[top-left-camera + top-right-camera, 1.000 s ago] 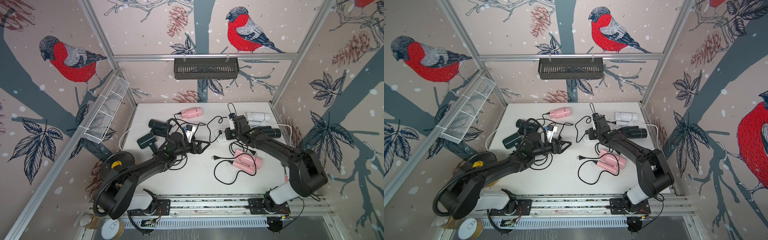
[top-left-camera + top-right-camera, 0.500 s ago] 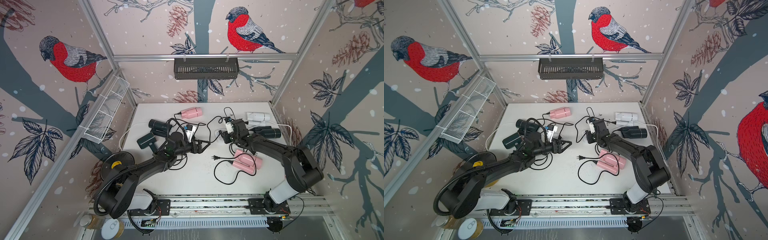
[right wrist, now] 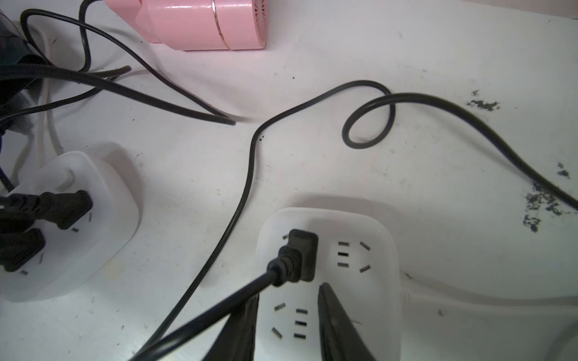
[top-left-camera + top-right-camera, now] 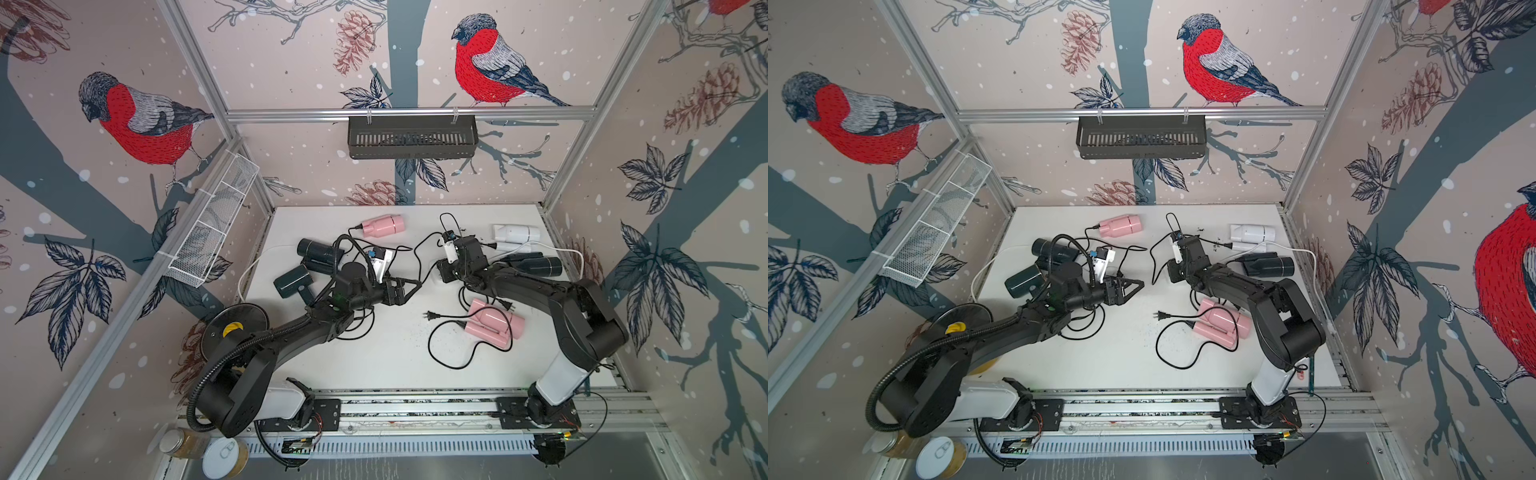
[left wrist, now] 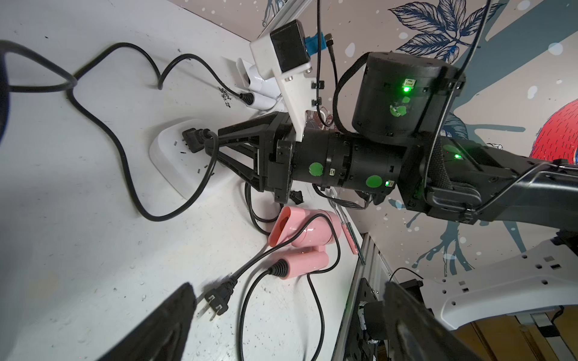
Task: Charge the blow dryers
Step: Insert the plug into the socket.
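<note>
Several blow dryers lie on the white table: pink ones at the back [image 4: 380,225] and front right [image 4: 492,324], a white one [image 4: 517,233], and dark ones right [image 4: 536,265] and left [image 4: 318,252]. My right gripper [image 3: 289,295] is open just behind a black plug [image 3: 301,254] that sits in a white power strip [image 3: 369,281]; only bare strip shows between its fingers. My left gripper [image 5: 287,286] hovers wide open at mid-table, holding nothing. The front pink dryer's loose plug [image 5: 217,301] lies on the table near it.
A second white power strip [image 3: 103,200] to the left carries two black plugs. Black cords loop across the table's middle [image 4: 451,357]. A black basket [image 4: 411,137] hangs on the back wall and a white mesh rack [image 4: 208,232] on the left wall.
My right gripper has shifted a little leftward over the power strip and its jaws have parted, off the plug. The left arm has not moved.
</note>
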Robot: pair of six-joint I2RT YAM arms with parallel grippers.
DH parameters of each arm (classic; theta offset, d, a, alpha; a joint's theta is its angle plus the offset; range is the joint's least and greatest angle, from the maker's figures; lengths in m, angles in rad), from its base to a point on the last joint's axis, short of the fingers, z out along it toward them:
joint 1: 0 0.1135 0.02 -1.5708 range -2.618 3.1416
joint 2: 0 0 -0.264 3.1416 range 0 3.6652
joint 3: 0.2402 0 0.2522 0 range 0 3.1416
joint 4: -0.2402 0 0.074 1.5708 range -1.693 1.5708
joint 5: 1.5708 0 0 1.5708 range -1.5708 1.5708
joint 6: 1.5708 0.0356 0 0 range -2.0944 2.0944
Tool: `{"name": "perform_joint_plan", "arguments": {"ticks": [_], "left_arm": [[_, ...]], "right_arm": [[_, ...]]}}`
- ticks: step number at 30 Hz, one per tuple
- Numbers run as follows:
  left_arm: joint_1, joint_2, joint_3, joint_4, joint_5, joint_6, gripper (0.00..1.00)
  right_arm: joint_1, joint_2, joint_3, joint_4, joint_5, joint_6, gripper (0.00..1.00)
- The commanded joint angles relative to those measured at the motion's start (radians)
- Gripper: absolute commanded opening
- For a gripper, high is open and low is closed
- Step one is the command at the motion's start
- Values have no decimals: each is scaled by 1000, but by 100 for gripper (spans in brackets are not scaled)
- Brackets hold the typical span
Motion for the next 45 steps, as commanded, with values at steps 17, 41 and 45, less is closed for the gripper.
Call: {"name": "perform_joint_plan", "arguments": {"ticks": [17, 41, 45], "left_arm": [[1, -10, -11, 38, 11, 1, 93], [0, -8, -25, 51, 7, -6, 93], [1, -9, -28, 51, 6, -7, 93]], "right_arm": [[56, 39, -15, 131, 123, -69, 40], [51, 68, -56, 291, 198, -78, 21], [30, 57, -92, 321, 181, -56, 18]]}}
